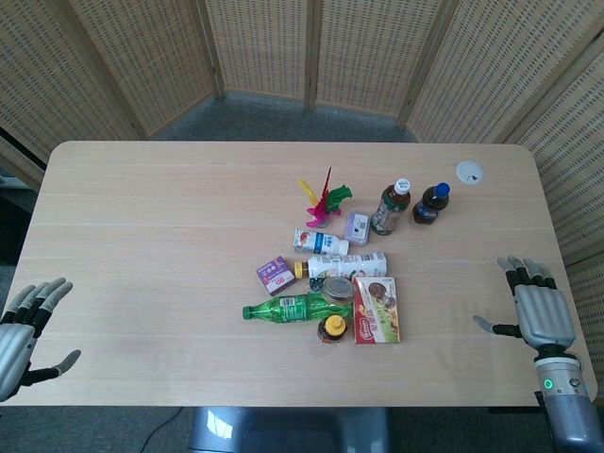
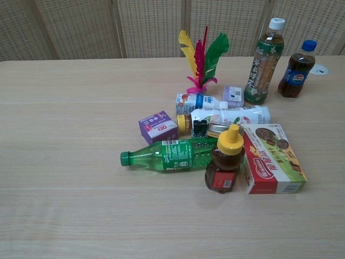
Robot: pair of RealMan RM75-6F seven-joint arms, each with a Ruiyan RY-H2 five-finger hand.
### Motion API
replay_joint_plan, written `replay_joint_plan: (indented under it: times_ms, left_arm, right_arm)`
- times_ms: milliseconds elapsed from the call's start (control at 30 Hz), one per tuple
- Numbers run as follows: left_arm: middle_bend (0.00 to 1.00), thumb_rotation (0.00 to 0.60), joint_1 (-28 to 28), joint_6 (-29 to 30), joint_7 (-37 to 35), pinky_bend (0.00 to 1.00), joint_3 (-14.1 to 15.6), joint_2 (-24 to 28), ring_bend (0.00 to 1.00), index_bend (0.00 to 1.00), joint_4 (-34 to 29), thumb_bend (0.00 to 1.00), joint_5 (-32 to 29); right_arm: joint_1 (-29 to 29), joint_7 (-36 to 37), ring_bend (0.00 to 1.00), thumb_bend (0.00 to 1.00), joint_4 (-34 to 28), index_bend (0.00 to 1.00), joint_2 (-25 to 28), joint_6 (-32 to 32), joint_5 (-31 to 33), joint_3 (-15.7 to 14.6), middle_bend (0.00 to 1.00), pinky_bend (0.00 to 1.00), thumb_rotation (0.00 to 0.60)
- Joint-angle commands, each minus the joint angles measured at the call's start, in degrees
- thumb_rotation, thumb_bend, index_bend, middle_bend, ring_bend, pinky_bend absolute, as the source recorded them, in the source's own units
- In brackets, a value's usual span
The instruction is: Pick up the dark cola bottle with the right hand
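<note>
Right hand point(image 1: 540, 316) held still above the table, fingers spread.

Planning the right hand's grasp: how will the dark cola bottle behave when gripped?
The cola bottle stands upright and looks nearly full, so probably heavy for its size. Its smooth, rounded plastic may slip. It's short and squat, so less tippy than the tall tea bottle beside it.

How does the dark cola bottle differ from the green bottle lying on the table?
The dark cola bottle stands upright at the far right of the group; the green bottle lies on its side near the front. The cola bottle is dark brown with a blue cap and looks short and squat; the green bottle is clear green with a green cap and looks long and slim. The cola bottle stands apart from the clutter; the green one lies against other items. Both are capped.
</note>
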Motion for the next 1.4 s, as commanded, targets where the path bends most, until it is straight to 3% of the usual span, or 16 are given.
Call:
replay_joint_plan:
  times_ms: [33,500,700,967,1400]
  left_arm:
    - [0.00,0.600,-0.1,-0.3,0.0,0.00,0.1,-0.1,0.00,0.03,0.0,0.30,-0.1]
    - [0.00,0.600,0.1,0.1,-0.1,0.00,0.2,0.3,0.00,0.03,-0.4,0.30,0.9]
    - [0.00,0.600,-0.8,-1.5,0.0,0.00,0.0,0.1,0.00,0.03,-0.7,0.30,0.6]
    - [0.00,0.600,-2.3,-3.2,1.4,0.00,-0.7,0.1,0.00,0.03,-2.3,0.30,0.5]
    - [0.00,0.600,-4.2,-6.1,4.7,0.00,-1.5,-0.2,0.00,0.03,-5.1,0.30,-1.3]
  right_arm:
    - [-0.1,0.3,0.00,0.16,0.1,0.00,-0.2,-0.2,-0.1,0.1,0.00,0.00,0.390]
    - [0.1,4.9,0.00,0.16,1.4,0.00,-0.5,-1.9,-1.6,1.1,0.00,0.00,0.392]
    - [2.0,12.8,0.00,0.16,4.8,0.00,-1.7,-6.3,-0.7,3.9,0.00,0.00,0.395]
    - [6.9,21.0,0.00,0.16,16.0,0.00,-6.0,-12.6,-0.8,8.1,0.00,0.00,0.405]
    - [17.3,24.7,0.00,0.16,34.4,0.00,-14.3,-24.6,-1.8,10.6,0.00,0.00,0.410]
